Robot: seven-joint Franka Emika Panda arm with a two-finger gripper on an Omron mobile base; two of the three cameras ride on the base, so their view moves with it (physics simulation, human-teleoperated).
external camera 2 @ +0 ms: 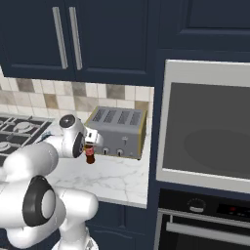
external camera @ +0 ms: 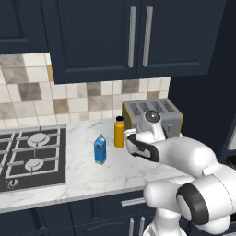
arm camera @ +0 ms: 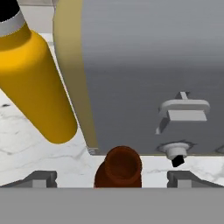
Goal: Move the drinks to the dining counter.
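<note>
With my hand (arm camera: 113,177) spread wide apart around nothing, cola bottle (arm camera: 118,168) standing between its fingertips on the marble bench (external camera: 87,170), toaster (external camera 2: 117,132) just behind, yellow-orange bottle (external camera: 119,132) beside that, blue carton (external camera: 100,149) nearer the stove (external camera: 30,156).

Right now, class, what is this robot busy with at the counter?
The arm reaches over the counter, its open pincer straddling the top of the cola bottle in front of the toaster. Nothing is gripped yet. The yellow bottle and blue carton stand beside the stove.
</note>
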